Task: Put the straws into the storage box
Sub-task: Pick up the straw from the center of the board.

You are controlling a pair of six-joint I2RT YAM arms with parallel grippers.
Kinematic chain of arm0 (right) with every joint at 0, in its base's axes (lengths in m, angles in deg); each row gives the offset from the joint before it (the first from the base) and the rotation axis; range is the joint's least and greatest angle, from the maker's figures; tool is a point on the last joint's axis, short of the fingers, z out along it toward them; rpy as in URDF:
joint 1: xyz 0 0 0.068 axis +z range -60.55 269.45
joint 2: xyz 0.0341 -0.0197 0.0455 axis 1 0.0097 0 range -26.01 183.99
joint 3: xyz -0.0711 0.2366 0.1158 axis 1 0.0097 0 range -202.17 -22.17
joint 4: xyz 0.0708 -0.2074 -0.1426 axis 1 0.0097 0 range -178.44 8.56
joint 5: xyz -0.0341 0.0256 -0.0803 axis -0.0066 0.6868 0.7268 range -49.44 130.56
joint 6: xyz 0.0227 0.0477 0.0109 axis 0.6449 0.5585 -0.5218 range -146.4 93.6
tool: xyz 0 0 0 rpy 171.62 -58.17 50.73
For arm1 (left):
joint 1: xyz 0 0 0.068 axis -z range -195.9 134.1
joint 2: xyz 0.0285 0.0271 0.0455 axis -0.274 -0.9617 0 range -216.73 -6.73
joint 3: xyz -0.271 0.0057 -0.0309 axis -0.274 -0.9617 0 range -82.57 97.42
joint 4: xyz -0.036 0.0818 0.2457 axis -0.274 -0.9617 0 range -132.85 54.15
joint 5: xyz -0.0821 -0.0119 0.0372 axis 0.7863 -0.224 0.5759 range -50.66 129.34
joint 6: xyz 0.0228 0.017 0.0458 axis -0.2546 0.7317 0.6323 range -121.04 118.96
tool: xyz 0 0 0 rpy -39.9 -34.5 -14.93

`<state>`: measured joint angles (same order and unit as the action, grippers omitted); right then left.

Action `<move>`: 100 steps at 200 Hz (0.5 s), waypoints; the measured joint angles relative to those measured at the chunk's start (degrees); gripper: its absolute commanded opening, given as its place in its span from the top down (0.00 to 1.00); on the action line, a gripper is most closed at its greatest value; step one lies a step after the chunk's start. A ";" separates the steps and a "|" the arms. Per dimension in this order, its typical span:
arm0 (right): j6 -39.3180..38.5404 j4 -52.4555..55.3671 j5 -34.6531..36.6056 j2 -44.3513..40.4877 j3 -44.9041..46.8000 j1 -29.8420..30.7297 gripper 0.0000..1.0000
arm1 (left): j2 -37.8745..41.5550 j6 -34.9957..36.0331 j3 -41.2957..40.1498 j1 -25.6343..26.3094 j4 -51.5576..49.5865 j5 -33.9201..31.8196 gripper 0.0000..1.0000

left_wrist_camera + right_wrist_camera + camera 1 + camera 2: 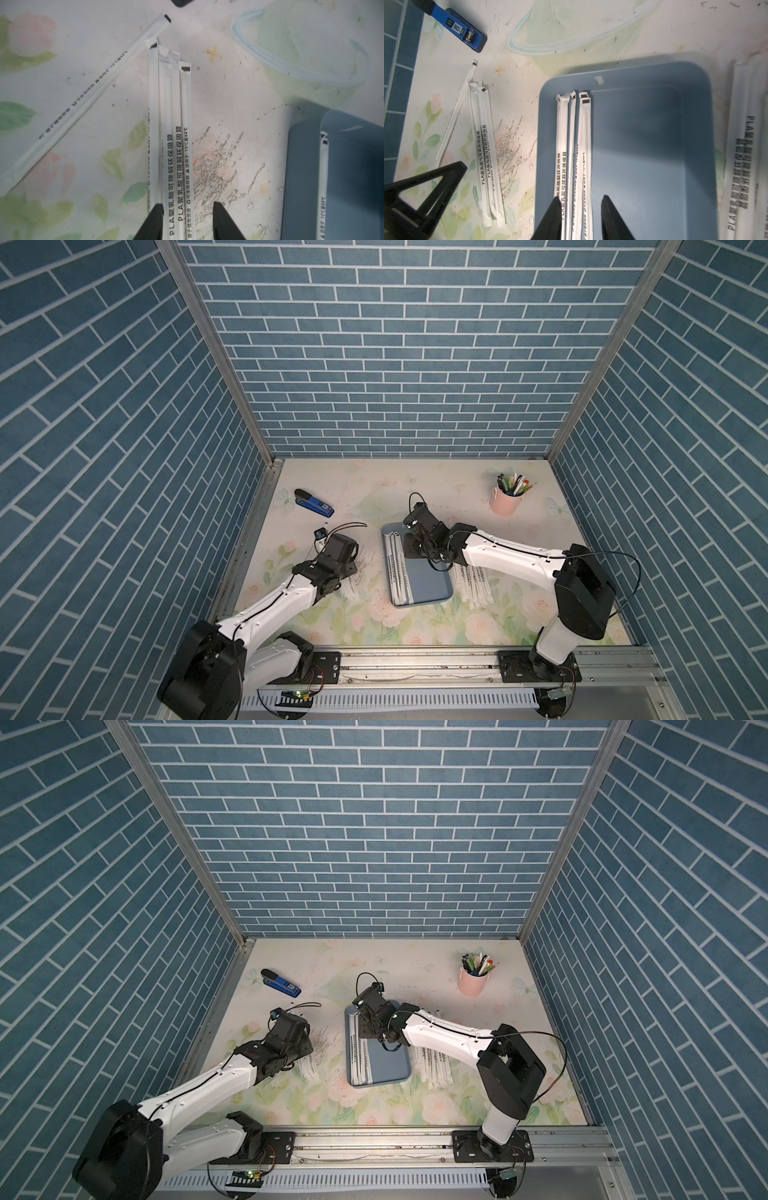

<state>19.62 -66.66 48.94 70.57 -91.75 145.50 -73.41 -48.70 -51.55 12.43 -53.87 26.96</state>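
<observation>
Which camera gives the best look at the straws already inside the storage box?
The right wrist view: the boxed straws lie close up along one side of the storage box, print readable. Both top views show them small, as thin white strips. The left wrist view shows only a sliver of them.

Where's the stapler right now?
In both top views the stapler lies far left on the table, left of and beyond the storage box.

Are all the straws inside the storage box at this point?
No: some straws lie in the storage box, but loose straws lie on the table beside it.
</observation>
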 measured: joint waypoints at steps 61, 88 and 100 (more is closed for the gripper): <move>0.00 -0.37 0.26 -0.07 4.50 -0.42 0.70 | -7.39 2.14 1.64 -0.72 2.45 2.91 0.63; -0.02 -0.44 0.26 -0.17 4.94 -0.87 0.71 | -8.94 2.47 2.23 -0.72 3.15 3.56 0.64; -0.02 -0.72 0.26 -0.17 4.94 -1.14 0.71 | -9.60 2.56 2.56 -0.74 3.56 3.65 0.64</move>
<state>19.60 -67.38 49.20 70.39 -86.81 144.36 -83.00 -46.14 -48.99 11.69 -50.31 30.61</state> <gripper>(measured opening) 0.290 0.362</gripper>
